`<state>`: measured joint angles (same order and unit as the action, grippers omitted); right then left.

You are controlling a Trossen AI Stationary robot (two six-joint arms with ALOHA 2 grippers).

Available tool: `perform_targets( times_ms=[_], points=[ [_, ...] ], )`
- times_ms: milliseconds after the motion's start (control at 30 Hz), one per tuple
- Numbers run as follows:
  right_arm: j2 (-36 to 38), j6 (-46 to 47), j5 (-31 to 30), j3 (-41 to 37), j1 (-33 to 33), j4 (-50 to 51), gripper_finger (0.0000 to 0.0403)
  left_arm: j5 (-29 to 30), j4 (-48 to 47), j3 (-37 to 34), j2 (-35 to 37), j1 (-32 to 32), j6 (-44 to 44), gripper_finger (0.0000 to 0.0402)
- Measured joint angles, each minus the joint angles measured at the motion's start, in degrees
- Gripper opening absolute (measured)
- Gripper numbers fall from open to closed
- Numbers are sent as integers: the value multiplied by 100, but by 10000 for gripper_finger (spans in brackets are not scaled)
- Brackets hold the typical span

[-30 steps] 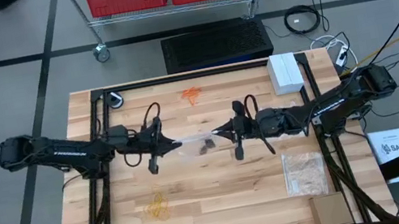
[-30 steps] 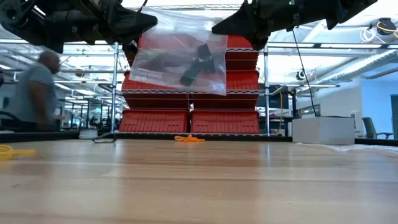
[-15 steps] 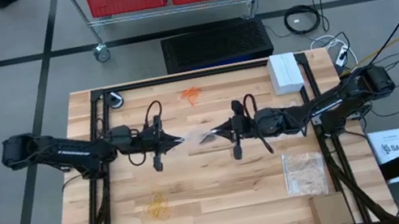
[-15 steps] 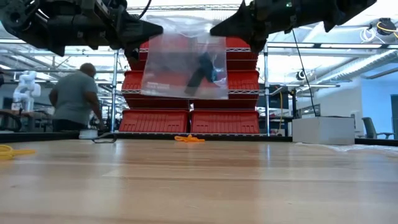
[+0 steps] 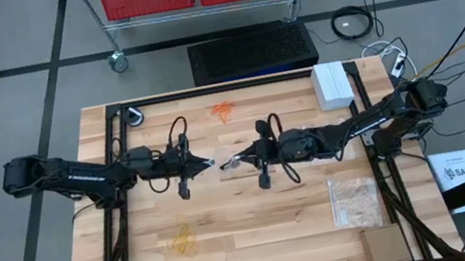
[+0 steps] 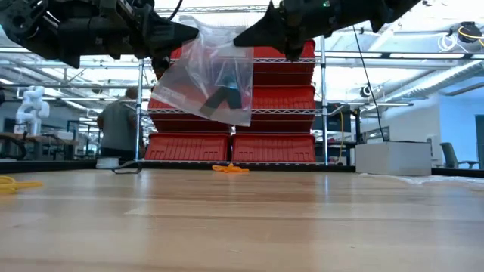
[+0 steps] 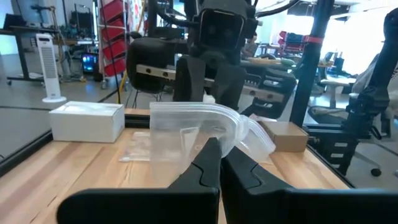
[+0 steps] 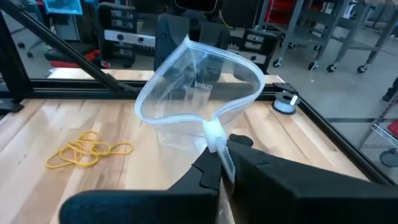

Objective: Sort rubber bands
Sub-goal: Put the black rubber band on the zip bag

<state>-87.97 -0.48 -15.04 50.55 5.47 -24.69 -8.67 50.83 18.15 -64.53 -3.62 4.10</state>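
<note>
A clear plastic bag point(image 6: 204, 75) hangs between my two grippers above the table's middle, with the black rubber bands point(image 6: 224, 97) inside it. My left gripper point(image 5: 210, 163) and my right gripper point(image 5: 225, 162) are both shut on its top rim, close together. The bag's mouth bows open into a loop point(image 8: 199, 74). The orange rubber bands point(image 5: 223, 110) lie on the table's far part. The pale yellow rubber bands point(image 5: 183, 240) lie on the near left part. My left gripper pinches the bag's top rim point(image 7: 225, 134) at one end of the mouth between its two fingers, level, from the table's left. The bag hangs below, clear of the table. My right gripper pinches the top rim's zip strip point(image 8: 213, 132) at the other end of the mouth between its two fingers, level, from the table's right. The rim between the grippers is slack and bowed open.
A white box point(image 5: 332, 84) stands at the far right. Another clear bag point(image 5: 355, 200) and a cardboard box point(image 5: 385, 243) lie at the near right. A small round thing point(image 5: 134, 117) lies at the far left. A person point(image 6: 117, 128) stands in the room behind.
My right gripper has gone toward the table's left, toward my left gripper, still shut on the bag. The bag's top rim, drawn flat before, has gone slack and bowed open, and the bag now hangs bunched and slanted.
</note>
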Motion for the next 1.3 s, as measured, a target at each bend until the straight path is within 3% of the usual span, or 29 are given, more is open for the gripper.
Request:
perform_targets(
  times_ms=[133, 367, 567, 800, 967, 1133, 1300],
  points=[
    [113, 20, -157, 61, 0, 216, 23, 175, 5, 0, 34, -31, -13, 0],
    [636, 172, -596, 63, -1, 1190, 100, 313, -90, 4, 310, -273, -72, 0],
    [1151, 326, -609, 63, -1, 1807, 151, 315, -471, 2, 696, -538, -174, 0],
    [1304, 963, -403, 1, -59, 2417, 179, 571, -1172, -2, 1384, -848, -190, 0],
    [782, 1670, 192, -280, -292, 2012, 180, 643, -1745, -2, 2096, -1152, -212, 0],
    [-359, 1848, 651, -322, -441, 311, 179, 647, -2369, -2, 2822, -1415, -299, 0],
    [-1661, 2392, 624, 109, -738, -967, 170, 848, -3029, -2, 3464, -1600, -293, 0]
  ],
)
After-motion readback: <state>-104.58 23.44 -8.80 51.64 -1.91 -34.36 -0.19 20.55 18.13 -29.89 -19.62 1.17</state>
